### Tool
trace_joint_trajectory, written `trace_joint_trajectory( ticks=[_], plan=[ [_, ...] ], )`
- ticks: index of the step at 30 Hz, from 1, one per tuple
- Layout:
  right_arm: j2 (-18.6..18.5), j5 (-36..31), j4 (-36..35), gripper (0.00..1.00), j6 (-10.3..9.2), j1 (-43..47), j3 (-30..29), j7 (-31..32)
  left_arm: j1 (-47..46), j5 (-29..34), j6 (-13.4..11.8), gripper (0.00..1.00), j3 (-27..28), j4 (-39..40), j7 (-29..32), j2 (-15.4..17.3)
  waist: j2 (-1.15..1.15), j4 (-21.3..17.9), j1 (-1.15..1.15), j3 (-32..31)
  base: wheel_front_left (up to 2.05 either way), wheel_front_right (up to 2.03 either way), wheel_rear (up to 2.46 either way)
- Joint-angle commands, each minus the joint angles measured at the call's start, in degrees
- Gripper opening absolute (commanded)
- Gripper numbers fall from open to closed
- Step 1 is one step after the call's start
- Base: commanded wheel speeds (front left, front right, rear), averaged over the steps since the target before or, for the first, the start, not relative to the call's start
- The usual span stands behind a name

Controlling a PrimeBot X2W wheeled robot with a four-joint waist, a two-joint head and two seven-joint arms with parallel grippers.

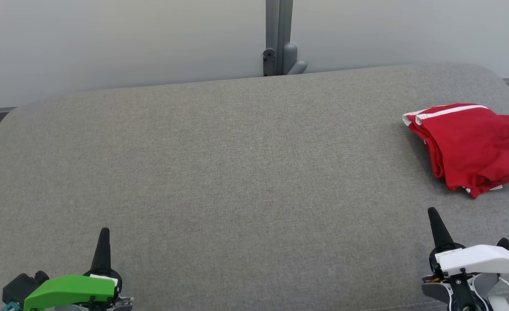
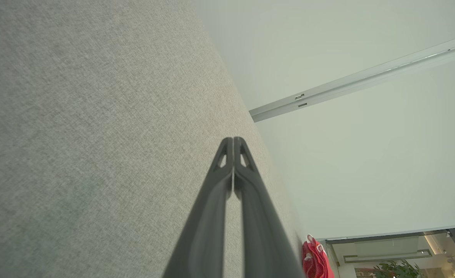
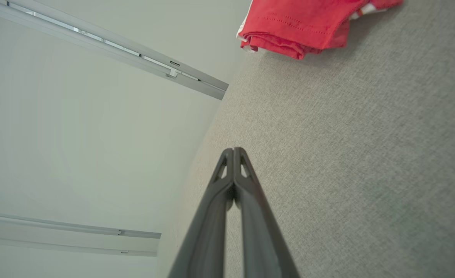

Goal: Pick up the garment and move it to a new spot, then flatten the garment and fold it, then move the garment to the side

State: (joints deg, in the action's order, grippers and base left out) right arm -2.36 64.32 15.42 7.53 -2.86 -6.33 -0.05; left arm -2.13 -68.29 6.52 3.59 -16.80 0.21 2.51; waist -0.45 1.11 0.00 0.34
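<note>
1. At the lower left of the head view, you had the left gripper low over the near edge of the grey padded surface. Its two dark fingers were pressed together along their length with nothing between them, and the left wrist view showed the same.
2. That claw sat well apart from the work. In its wrist view, the red garment showed as a small patch at the far end of the surface.
3. At the lower right, your right gripper was likewise closed on nothing, its fingers pointing away from the robot.
4. The garment, red with a white stripe, lay as a stacked, folded bundle at the right side of the surface. It ran off the right edge of the head view, so you could not tell its full extent.
5. The bundle lay ahead of the right claw and a little to its right, near but not touching. Its layered edge faced left, and its long side seemed to run from far left to near right.
6. The right arm was plainly the nearer. The garment looked already folded and set aside, so any further grasp would have needed those fingers opened first.
</note>
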Motion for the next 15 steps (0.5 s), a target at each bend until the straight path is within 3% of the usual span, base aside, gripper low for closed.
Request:
trace_joint_trajectory(
  ticks=[1,15],
  plan=[
    [-0.38,2.04,-0.67,0.00,-0.04,-1.35,-0.11,0.49,-1.49,-1.79,0.25,0.00,0.43,0.69,0.42,0.40,0.26,-0.03,0.00,0.00,0.00,0.00,0.00],
    [-0.48,10.11,-0.83,0.00,-0.04,-2.25,-0.16,2.42,-2.67,-8.77,0.59,0.00,1.29,1.18,2.33,0.45,0.31,-0.32,0.00,-0.04,0.00,0.00,0.00]
  ],
)
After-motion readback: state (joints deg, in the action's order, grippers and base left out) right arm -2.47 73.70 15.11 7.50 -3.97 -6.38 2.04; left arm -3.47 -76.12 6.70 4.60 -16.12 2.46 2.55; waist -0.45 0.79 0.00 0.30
